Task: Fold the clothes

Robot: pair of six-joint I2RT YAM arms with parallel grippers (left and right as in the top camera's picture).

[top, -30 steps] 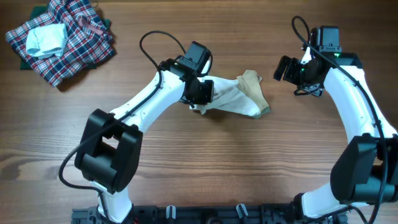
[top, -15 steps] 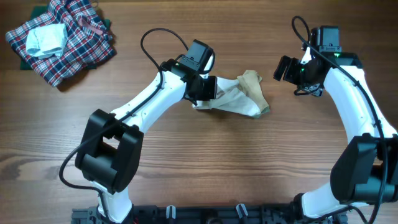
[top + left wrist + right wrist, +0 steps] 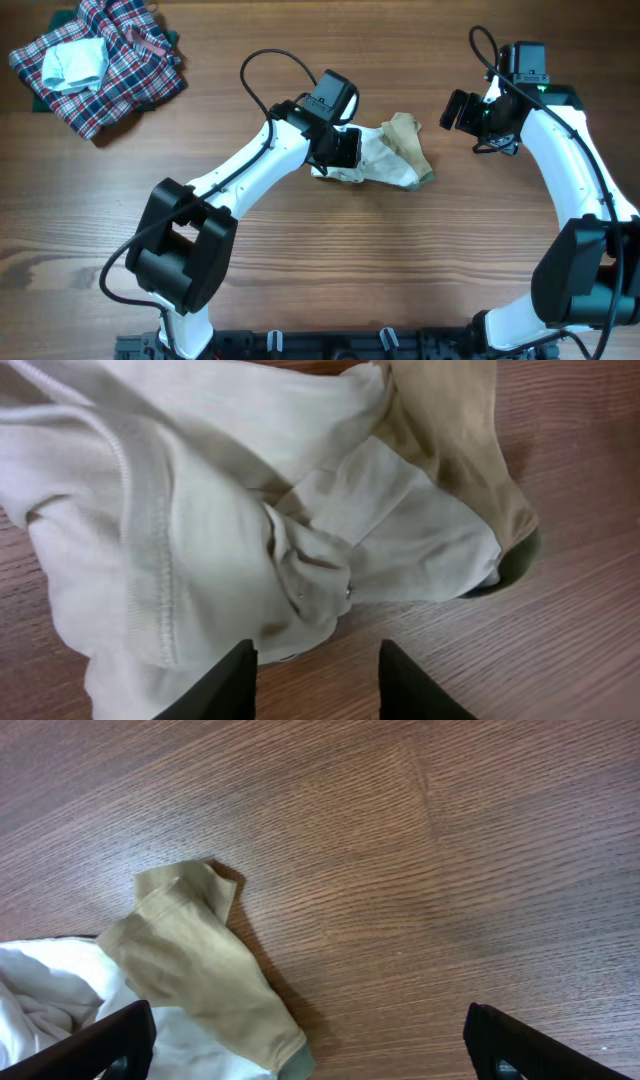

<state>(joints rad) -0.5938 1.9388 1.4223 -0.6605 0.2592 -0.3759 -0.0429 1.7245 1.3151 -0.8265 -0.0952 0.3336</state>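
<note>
Surface: brown wood-grain table (image 3: 400, 260), with both arms reaching in from the near edge.
Task item: small soft white garment with tan parts (image 3: 385, 160), lying crumpled near the table's centre between the two arms. It is bunched and not yet folded.
Tan section: the tan fabric flap (image 3: 408, 135) lies doubled over at the garment's right end, nearest the right arm.
Left gripper: the left gripper (image 3: 340, 150) sits low over the garment's left end. Its jaws are parted and no cloth is pinched between the tips.
Probable reason: this position suits taking a fresh hold on the white edge to spread it.
Right gripper: the right gripper (image 3: 458, 110) hovers well apart from the garment, jaws spread wide and empty. It is judged to be waiting clear of the working arm.
Other cloth: a red-blue-white plaid cloth heap (image 3: 110, 75) with a pale blue-white folded piece (image 3: 75, 62) on top lies at the far left corner, well apart from the work.
Left wrist view only: shows the stitched hem, the twisted knot of white folds just ahead of the fingertips (image 3: 235, 680), and a dark green edge under the tan flap.
Right wrist view only: shows bare wood between the wide-set tips and the tan flap's folded corner.
Overhead only: shows both arms, the heap and the overall layout.
</note>
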